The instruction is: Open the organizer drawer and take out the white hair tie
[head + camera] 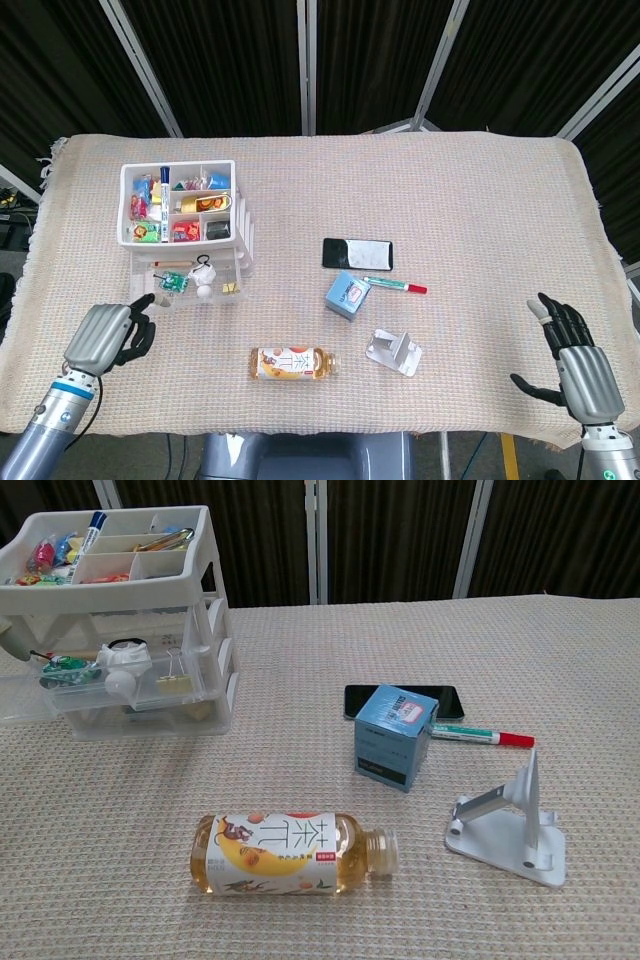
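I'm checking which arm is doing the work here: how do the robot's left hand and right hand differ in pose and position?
The left hand sits near the organizer, beside its pulled-out clear drawer, while the right hand rests far from it at the opposite edge of the cloth-covered table. The left hand's fingers are curled in with one extended; the right hand's fingers are spread open. Both hold nothing.

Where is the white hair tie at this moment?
The white hair tie lies in the pulled-out drawer of the organizer at the table's left, beside a binder clip; the head view shows it there too.
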Tool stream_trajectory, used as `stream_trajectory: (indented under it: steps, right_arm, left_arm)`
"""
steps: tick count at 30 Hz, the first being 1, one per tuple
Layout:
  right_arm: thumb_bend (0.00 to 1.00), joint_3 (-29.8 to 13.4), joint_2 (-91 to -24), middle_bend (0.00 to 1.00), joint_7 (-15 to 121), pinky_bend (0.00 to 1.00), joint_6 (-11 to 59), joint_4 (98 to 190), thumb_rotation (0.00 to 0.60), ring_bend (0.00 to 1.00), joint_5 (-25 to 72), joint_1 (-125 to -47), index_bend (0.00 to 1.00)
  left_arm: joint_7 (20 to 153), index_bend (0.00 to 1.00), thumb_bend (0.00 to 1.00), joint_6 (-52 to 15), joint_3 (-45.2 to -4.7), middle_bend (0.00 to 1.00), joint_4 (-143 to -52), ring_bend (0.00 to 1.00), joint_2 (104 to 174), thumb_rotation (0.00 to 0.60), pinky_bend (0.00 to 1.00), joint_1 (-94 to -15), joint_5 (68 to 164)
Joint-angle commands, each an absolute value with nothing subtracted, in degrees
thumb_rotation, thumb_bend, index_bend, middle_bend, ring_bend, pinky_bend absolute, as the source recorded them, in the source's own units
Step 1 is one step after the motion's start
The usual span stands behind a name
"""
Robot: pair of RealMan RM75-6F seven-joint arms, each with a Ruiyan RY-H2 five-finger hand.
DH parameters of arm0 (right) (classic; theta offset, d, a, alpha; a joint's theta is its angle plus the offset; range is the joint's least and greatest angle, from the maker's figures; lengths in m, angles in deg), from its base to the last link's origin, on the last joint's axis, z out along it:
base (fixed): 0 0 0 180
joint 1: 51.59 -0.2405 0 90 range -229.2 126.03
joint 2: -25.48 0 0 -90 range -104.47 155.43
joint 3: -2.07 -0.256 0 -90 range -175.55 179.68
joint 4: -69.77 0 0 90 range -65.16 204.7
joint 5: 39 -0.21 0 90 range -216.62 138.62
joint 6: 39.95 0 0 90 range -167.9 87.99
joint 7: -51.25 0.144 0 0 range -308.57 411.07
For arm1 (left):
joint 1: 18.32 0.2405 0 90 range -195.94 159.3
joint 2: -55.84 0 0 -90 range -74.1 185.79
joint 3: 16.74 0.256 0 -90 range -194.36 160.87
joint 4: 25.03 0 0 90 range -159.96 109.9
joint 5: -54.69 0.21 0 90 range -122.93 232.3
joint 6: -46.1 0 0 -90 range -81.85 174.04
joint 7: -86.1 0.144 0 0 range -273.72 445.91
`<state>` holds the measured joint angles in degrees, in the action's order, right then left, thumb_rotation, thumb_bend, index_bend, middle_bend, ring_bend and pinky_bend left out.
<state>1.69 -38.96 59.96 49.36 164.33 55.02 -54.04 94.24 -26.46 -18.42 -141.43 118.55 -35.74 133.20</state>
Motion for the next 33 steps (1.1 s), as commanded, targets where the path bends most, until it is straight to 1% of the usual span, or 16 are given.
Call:
stream_trajectory:
  steps: [1, 2, 4, 6, 11, 13, 15, 17, 20, 22, 25, 28, 33]
  right_arm:
    - [0.01, 1.70, -39.00, 0.00, 59.93, 0.00, 49.26, 164.32, 0.600, 0.00, 54.94, -54.06, 0.00]
    - [0.01, 1.71, -39.01, 0.00, 59.89, 0.00, 49.19, 164.31, 0.600, 0.00, 54.92, -54.08, 0.00]
    - [0.01, 1.76, -39.08, 0.00, 59.72, 0.00, 49.12, 164.35, 0.600, 0.00, 55.03, -54.12, 0.00]
    - [0.01, 1.82, -39.13, 0.00, 59.57, 0.00, 49.13, 164.38, 0.600, 0.00, 55.15, -54.12, 0.00]
    - [0.01, 1.83, -39.08, 0.00, 59.65, 0.00, 49.15, 164.42, 0.600, 0.00, 55.09, -54.08, 0.00]
    - [0.01, 1.84, -39.05, 0.00, 59.76, 0.00, 49.06, 164.42, 0.600, 0.00, 55.06, -54.12, 0.00]
    - [0.01, 1.91, -39.04, 0.00, 59.81, 0.00, 48.93, 164.38, 0.600, 0.00, 55.10, -54.15, 0.00]
    - [0.01, 1.97, -39.05, 0.00, 59.79, 0.00, 48.85, 164.35, 0.600, 0.00, 55.21, -54.21, 0.00]
    - [0.01, 1.97, -39.01, 0.00, 59.98, 0.00, 48.93, 164.38, 0.600, 0.00, 55.23, -54.19, 0.00]
    - [0.01, 1.98, -38.93, 0.00, 60.19, 0.00, 48.99, 164.40, 0.600, 0.00, 55.26, -54.17, 0.00]
    - [0.01, 1.99, -38.83, 0.00, 60.42, 0.00, 49.10, 164.43, 0.600, 0.00, 55.33, -54.14, 0.00]
    - [0.01, 1.98, -38.70, 0.00, 60.77, 0.00, 49.23, 164.45, 0.600, 0.00, 55.43, -54.14, 0.00]
    - [0.01, 2.02, -38.54, 0.00, 61.26, 0.00, 49.25, 164.44, 0.600, 0.00, 55.51, -54.16, 0.00]
  left_arm:
    - [93.16, 0.28, 0.60, -28.63, -19.26, 0.84, -141.02, 0.82, 118.24, 0.600, 0.66, -35.00, 134.71]
    - [93.23, 0.26, 0.58, -29.18, -19.64, 0.84, -141.09, 0.82, 118.03, 0.600, 0.66, -34.94, 134.84]
    - [94.39, 0.21, 0.49, -29.83, -20.84, 0.84, -141.54, 0.82, 117.39, 0.600, 0.66, -35.21, 134.08]
    - [96.22, 0.19, 0.43, -29.40, -21.69, 0.84, -142.15, 0.82, 116.83, 0.600, 0.66, -35.80, 132.45]
    - [103.22, 0.22, 0.31, -27.27, -25.08, 0.83, -144.44, 0.82, 115.47, 0.600, 0.66, -38.88, 125.07]
    - [106.70, 0.21, 0.28, -26.70, -26.34, 0.79, -145.26, 0.82, 115.25, 0.600, 0.66, -40.36, 121.89]
    - [110.02, 0.20, 0.27, -26.40, -27.40, 0.74, -145.91, 0.81, 115.42, 0.600, 0.66, -41.82, 118.82]
    - [113.21, 0.22, 0.27, -25.88, -28.37, 0.72, -146.52, 0.81, 115.74, 0.600, 0.66, -43.52, 115.59]
    - [116.99, 0.32, 0.28, -25.02, -29.45, 0.77, -147.72, 0.83, 116.19, 0.600, 0.68, -45.98, 111.12]
    - [119.03, 0.41, 0.29, -25.08, -30.07, 0.83, -148.21, 0.87, 116.78, 0.600, 0.72, -47.44, 109.13]
    - [121.76, 0.48, 0.29, -25.75, -30.52, 0.89, -147.95, 0.91, 117.95, 0.600, 0.76, -49.03, 108.09]
    - [125.65, 0.51, 0.29, -26.81, -30.60, 0.93, -148.41, 0.94, 119.15, 0.600, 0.80, -50.83, 106.21]
    - [130.12, 0.51, 0.30, -27.31, -30.66, 0.97, -149.09, 0.98, 119.63, 0.600, 0.84, -53.11, 102.74]
